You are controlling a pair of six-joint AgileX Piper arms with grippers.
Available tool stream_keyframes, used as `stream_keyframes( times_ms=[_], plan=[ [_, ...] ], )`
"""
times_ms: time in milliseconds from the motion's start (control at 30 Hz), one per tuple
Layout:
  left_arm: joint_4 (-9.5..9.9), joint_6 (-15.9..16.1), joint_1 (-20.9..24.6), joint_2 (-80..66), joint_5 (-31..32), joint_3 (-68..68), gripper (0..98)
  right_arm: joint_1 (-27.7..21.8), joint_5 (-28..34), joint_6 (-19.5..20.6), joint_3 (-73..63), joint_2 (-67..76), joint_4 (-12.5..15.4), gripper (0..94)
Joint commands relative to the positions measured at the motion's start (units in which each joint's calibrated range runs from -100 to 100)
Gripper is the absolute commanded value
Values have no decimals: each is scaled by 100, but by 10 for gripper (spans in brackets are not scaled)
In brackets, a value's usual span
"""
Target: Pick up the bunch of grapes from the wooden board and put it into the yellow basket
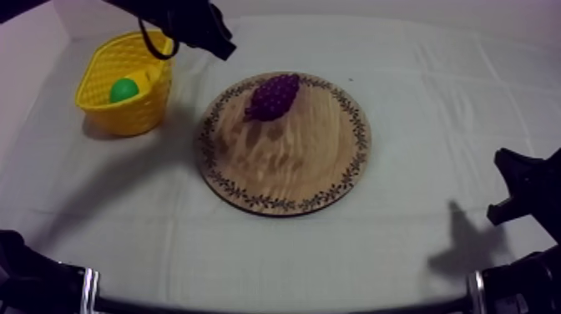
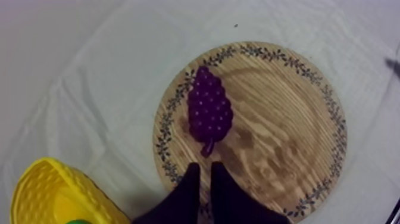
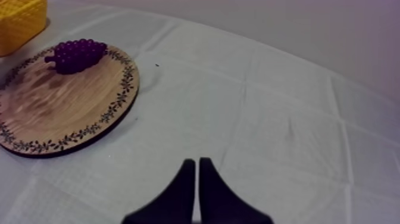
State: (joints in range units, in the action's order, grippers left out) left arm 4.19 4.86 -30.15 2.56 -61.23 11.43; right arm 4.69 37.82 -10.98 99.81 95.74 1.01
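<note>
On the round wooden board with a patterned rim (image 1: 292, 163), the purple bunch of grapes (image 1: 273, 96) is laid, apart from the yellow basket (image 1: 125, 117). The left gripper (image 2: 203, 170) is held high above the table, the right gripper (image 3: 196, 164) over the cloth (image 3: 268, 119); both are closed on nothing.

The wooden board (image 1: 288, 171) lies at the middle of the table (image 1: 434, 92), with the bunch of grapes (image 1: 272, 96) on its far part, toward the left. The basket (image 1: 125, 117) stands on the cloth at the far left, near the board but apart from it, and a toy fruit (image 1: 123, 89) lies inside it. The left gripper (image 1: 224, 52) hangs over the far side between basket and board, just behind the grapes, while the right gripper (image 3: 197, 162) sits low at the table's right, well apart from the board.
</note>
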Motion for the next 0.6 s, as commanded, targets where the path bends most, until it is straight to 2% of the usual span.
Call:
stream_keyframes(
  times_ms=[0,100,200,267,367,567],
  plan=[
    [1,-44,-6,129,-54,-79,242,-2,0,1,-3,1,-1,4],
    [13,-139,-11,284,-207,-202,421,-2,0,1,-3,1,-1,4],
    [2,-141,-9,420,-504,-316,693,-2,0,1,-3,1,-1,4],
    [-39,-78,-4,505,-756,-394,830,-2,0,1,-3,1,-1,4],
    [-81,-105,-5,621,-1021,-567,917,-2,0,1,-3,1,-1,4],
    [-181,-277,-7,900,-1177,-872,957,-2,0,1,-3,1,-1,4]
  ],
)
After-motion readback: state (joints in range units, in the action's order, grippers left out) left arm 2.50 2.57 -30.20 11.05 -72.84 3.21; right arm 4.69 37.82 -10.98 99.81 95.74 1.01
